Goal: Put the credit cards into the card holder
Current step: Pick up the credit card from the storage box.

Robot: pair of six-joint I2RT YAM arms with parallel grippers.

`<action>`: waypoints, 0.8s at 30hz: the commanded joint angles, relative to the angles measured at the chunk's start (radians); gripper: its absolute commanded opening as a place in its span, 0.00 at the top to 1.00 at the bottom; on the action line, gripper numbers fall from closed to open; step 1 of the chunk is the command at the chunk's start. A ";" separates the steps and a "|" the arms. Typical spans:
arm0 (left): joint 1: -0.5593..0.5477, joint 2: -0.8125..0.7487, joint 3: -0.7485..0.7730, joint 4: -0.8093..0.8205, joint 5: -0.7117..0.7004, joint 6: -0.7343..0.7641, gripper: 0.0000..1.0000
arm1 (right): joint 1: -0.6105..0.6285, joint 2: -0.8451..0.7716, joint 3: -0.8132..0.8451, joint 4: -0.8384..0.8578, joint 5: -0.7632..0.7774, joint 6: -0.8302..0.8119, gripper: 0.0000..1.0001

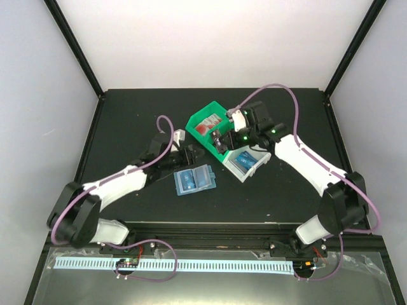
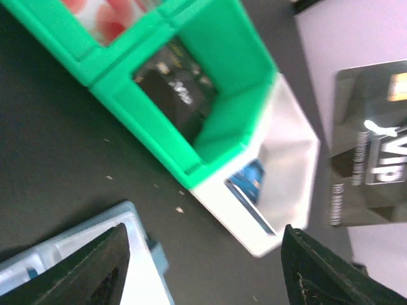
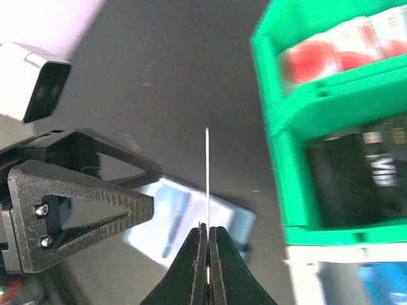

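Credit cards (image 3: 343, 57), thin rectangular plastic pieces, are sorted by colour in two bins. One more is held off the table by the right arm.

1. Black table (image 1: 127, 127): all items sit near its centre.
2. Green two-compartment plastic bin (image 2: 241, 63): centre, toward the far edge. Red-and-white cards are in the far compartment and dark cards (image 3: 362, 178) in the near one.
3. White plastic bin (image 2: 289, 146): touches the green bin's near-right side and holds a blue card (image 2: 249, 180).
4. Teal-blue card holder (image 1: 196, 180): lies open, clear sleeves up, between the bins and the near edge.
5. Left gripper (image 2: 205, 229): fingers spread with nothing between them, just beside the holder's far edge.
6. Right gripper (image 3: 207, 232): fingers pressed together on one edge of a single card (image 3: 207, 171), held clear of the table near the green bin.

Handling (judgement): the cards are light, stiff and slick, and hard to lift when lying flat. Pinch one short edge and leave the opposite edge free to enter a sleeve. The sleeves look soft, so the holder probably needs steadying.
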 commanded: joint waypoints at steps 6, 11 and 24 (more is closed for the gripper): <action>-0.006 -0.372 -0.154 0.054 0.258 -0.049 0.17 | 0.062 -0.178 -0.310 0.621 -0.470 0.422 0.95; -0.008 -0.497 -0.190 0.017 0.275 -0.101 0.23 | 0.101 -0.217 -0.399 0.797 -0.527 0.564 0.95; -0.007 -0.517 -0.250 0.250 0.382 -0.257 0.59 | 0.103 -0.248 -0.506 1.017 -0.555 0.783 0.92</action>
